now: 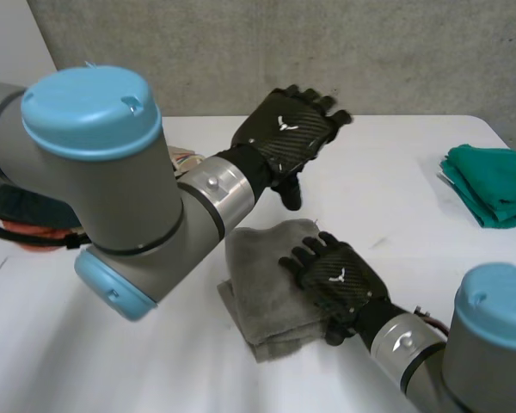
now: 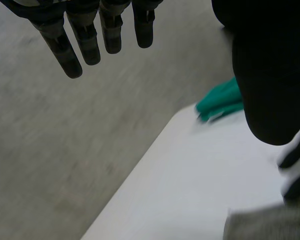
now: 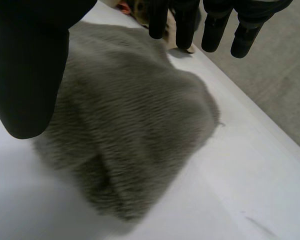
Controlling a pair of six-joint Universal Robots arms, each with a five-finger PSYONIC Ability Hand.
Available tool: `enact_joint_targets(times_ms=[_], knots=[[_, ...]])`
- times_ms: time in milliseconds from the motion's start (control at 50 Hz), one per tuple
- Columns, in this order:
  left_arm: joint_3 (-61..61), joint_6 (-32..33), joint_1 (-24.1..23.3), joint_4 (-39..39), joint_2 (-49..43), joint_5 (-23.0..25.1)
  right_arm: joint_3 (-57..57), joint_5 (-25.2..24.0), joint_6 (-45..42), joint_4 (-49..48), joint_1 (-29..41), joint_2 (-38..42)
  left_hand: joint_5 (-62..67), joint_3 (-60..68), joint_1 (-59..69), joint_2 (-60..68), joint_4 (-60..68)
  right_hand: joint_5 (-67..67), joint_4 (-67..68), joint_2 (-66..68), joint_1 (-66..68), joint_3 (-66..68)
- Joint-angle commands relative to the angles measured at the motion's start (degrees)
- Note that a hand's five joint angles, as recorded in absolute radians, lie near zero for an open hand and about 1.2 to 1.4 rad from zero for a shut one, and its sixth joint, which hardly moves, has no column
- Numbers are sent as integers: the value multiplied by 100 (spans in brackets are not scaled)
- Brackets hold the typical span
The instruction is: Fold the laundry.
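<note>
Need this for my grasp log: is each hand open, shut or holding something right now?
Left hand: open, raised, holding nothing.
Right hand: open, fingers straight over the folded grey towel.

The left robot hand [image 2: 87,42] hangs straight-fingered above a white table [image 2: 190,180] bearing green cloth [image 2: 220,102] and grey towel [image 2: 265,225].

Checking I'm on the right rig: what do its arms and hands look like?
Left arm and right arm: grey, with light-blue caps and silver wrist cuffs. The left hand and right hand are black carbon-weave, each bearing a small white mark.
</note>
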Motion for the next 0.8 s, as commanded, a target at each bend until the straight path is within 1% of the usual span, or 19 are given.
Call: enact_joint_targets(times_ms=[20,80,160,280,380,440,500,560,640,680,800], knots=[[334,-574,118,-167,-139,950,281,3,5,-994,177,377,-75,-17,76,10,20,-267,-161,-191,-171,-161],[299,-680,118,-237,-227,986,193,3,-12,-1144,177,685,-75,-17,76,10,20,-267,-161,-191,-171,-161],[255,-689,100,-430,-289,1047,114,-32,-135,-1293,159,897,-75,-17,76,10,20,-267,-161,-191,-171,-161],[273,-707,100,-580,-342,1398,61,-24,-407,-1636,151,924,-75,-17,76,10,20,-159,-53,-83,-64,-53],[299,-715,109,-580,-324,1460,-88,-41,-434,-1733,151,1073,-75,-17,76,10,20,329,435,405,425,435],[299,-716,109,-580,-324,1452,-203,-41,-434,-1734,151,1222,-75,-17,76,10,20,850,955,926,945,956],[282,-716,100,-580,-333,1451,-334,-50,-443,-1742,159,1301,-75,-17,76,10,20,1639,1745,1715,1735,1745],[282,-715,109,-580,-341,1451,-431,-59,-452,-1742,159,1380,-75,-17,76,10,20,1927,2033,2003,2023,2033],[299,-715,109,-580,-333,1451,-651,-68,-443,-1742,159,1521,-75,-17,76,10,20,2650,2755,2725,2745,2756],[299,-715,109,-580,-315,1451,-774,-76,-434,-1734,159,1591,-92,-34,60,-7,3,3689,3794,3764,3784,3795],[308,-715,127,-571,-280,1451,-941,-164,-425,-1734,151,1662,-92,-34,60,-7,3,5172,5278,5248,5268,5278]])
